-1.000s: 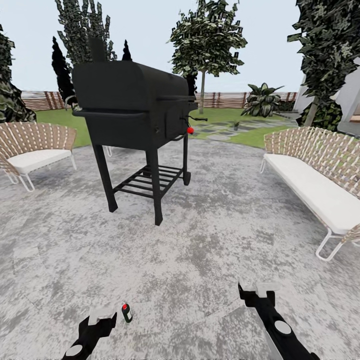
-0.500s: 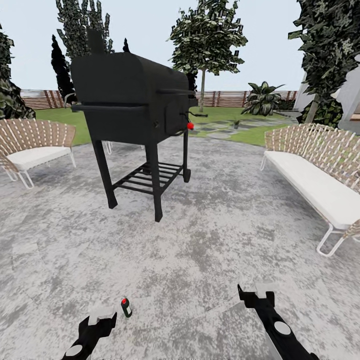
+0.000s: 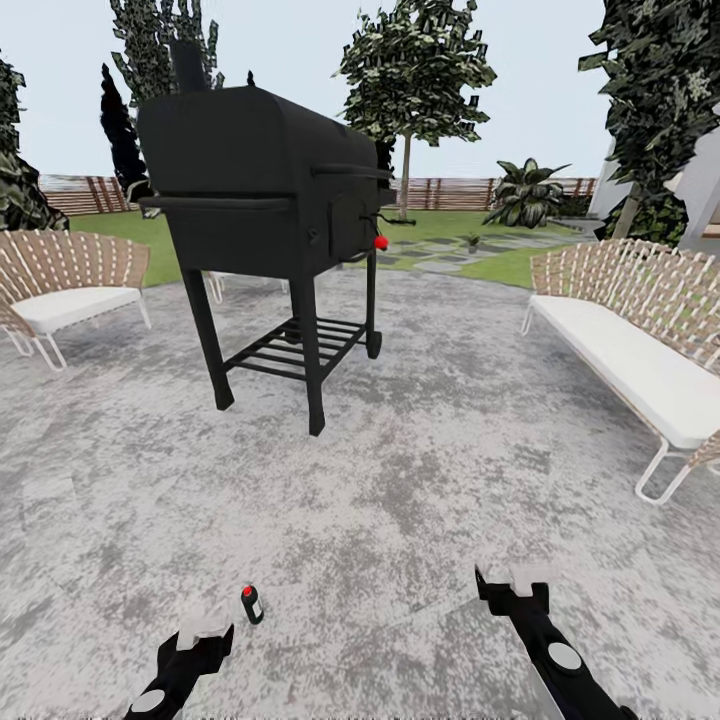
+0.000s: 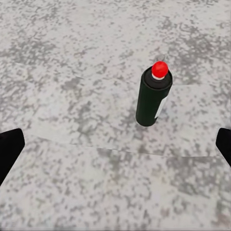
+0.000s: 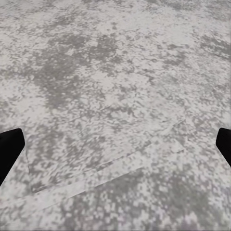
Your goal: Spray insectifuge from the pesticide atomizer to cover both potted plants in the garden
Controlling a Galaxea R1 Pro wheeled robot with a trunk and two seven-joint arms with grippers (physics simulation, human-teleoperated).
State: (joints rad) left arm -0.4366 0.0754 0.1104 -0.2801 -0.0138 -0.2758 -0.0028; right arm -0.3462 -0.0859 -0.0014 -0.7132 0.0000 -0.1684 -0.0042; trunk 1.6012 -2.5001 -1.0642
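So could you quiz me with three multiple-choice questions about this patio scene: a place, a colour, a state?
1. The small dark bottle stands:
A. on the grey paved patio
B. on the grill shelf
C. on the sofa

2. Its cap is:
A. blue
B. red
C. yellow

3. The left pincer is:
A. shut on the bottle
B. open, short of the bottle
C. gripping the grill

Answers: 1 A, the small dark bottle stands upright on the grey paved patio. 2 B, a red top shows. 3 B, the left pincer has its tips spread, bottle untouched.

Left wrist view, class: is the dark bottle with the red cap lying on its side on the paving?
No: the bottle stands upright on the grey paving, red cap on top.
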